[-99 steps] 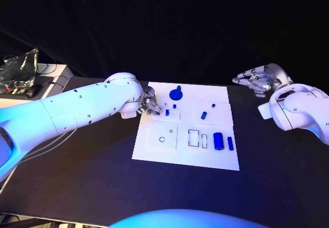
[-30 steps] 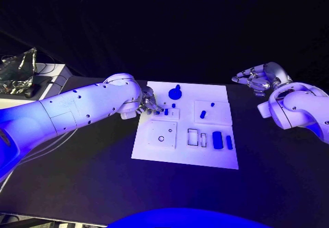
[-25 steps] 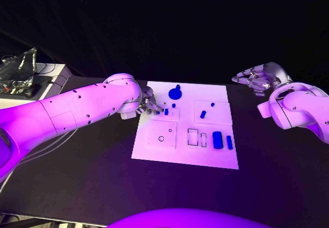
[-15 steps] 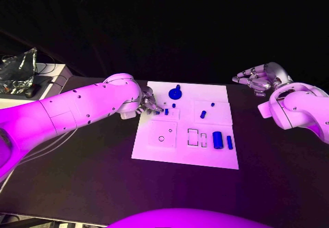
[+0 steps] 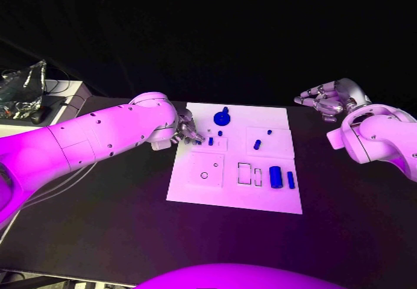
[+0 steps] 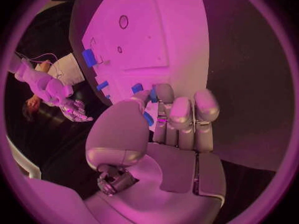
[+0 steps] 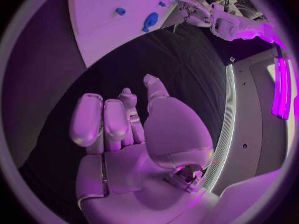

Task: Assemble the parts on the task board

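Board: white task board (image 5: 273, 203) lying flat mid-surface, between the two arms.
Parts far: round blue knob-like part (image 5: 223, 118) near the far edge; small blue peg (image 5: 220, 133) just near of it; another small peg (image 5: 210, 141) on the raised square at the left.
Parts right: slanted blue piece (image 5: 257, 144) and tiny blue dot (image 5: 269, 132) on the right raised square.
Parts near: large blue cylinder (image 5: 276, 177) and slimmer blue bar (image 5: 291, 180) lying side by side at the near right, beside two outlined slots.
Left hand: left hand (image 5: 188, 133) at the board's far-left edge, fingers (image 6: 179, 115) curled together over the small pegs; cannot tell whether a part is pinched.
Right hand: right hand (image 5: 326, 100) raised well right of the board, fingers (image 7: 102, 120) loosely bent, apart, holding nothing.
Surface: black surface (image 5: 104, 229) around the board.
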